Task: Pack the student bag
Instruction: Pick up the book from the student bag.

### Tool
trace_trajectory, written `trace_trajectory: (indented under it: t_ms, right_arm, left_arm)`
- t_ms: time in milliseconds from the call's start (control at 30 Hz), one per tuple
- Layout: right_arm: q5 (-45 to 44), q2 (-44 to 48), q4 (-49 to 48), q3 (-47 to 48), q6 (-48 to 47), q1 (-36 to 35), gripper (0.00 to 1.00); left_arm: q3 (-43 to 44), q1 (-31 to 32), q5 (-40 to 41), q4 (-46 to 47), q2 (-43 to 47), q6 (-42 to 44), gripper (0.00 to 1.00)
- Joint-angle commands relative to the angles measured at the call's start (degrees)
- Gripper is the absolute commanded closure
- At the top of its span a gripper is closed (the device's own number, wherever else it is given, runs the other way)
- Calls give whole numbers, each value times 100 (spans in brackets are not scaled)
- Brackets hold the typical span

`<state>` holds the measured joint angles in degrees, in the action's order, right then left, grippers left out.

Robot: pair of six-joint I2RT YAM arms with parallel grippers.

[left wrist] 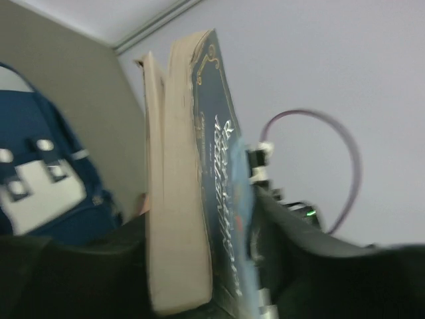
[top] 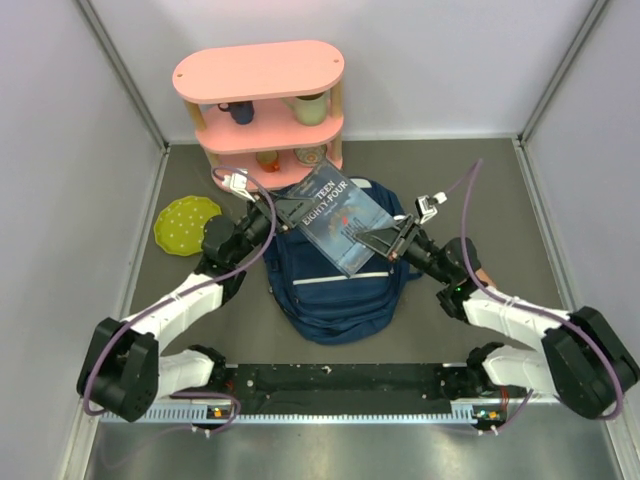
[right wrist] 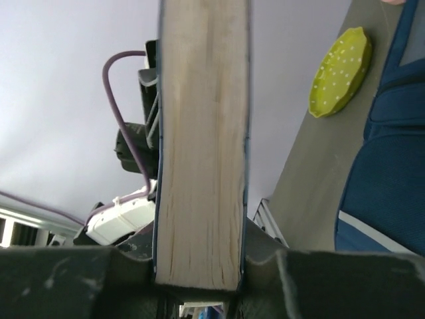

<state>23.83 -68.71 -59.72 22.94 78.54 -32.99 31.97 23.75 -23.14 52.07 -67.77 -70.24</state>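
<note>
The right gripper [top: 385,240] is clamping the thick dark-blue paperback book [top: 335,218] above the large navy fabric backpack [top: 335,295]. Whether the left gripper [top: 285,215] is gripping it too, I cannot tell, because that view is blurred. The book is not yet inside.

Navy student bag [top: 335,295], white stripe across front, lying flat, front up
</note>
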Motion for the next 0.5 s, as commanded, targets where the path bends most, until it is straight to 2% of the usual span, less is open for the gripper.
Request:
trace_trajectory:
  t_ms: [0, 33, 100, 133, 167, 200, 267, 300, 333, 433, 467]
  right_arm:
    - [-370, 787, 810, 228, -620, -102, 100]
    - [-484, 1154, 1605, 298, -925, -102, 100]
    - [-949, 1542, 2522, 395, -1261, -102, 100]
    - [-1151, 1719, 2971, 509, -1567, -102, 100]
    - [-1597, 2077, 3932, 579, -1709, -102, 100]
    - [-1836, 2237, 4368, 641, -1833, -93, 100]
    - [-2581, 2684, 5368, 773, -2062, -93, 100]
    - [-2821, 2826, 5549, 773, -2106, -93, 100]
    - [-3032, 2993, 5716, 713, -2132, -93, 100]
    - [-3770, 3591, 5955, 528, -2168, -67, 100]
    - [-4085, 3714, 6198, 519, -2176, -41, 100]
  left_arm:
    - [652, 25, -323, -1547, 386, 1238, 27]
    - [844, 25, -245, -2021, 457, 1754, 18]
    - [1021, 25, -96, -3269, 676, 2284, 2]
    - [1187, 25, 27, -3639, 738, 2817, 2]
    - [1259, 25, 98, -3965, 887, 3075, 2]
    - [1312, 25, 160, -4551, 940, 3295, 2]
    - [1426, 51, 213, -5020, 1063, 3919, 2]
    - [1453, 77, 274, -5179, 1081, 4113, 2]
    - [1531, 138, 414, -5851, 1090, 4532, 2]
    - [1593, 595, 1012, -6619, 1047, 5167, 2]
    - [1611, 935, 1274, -6727, 1020, 5274, 2]
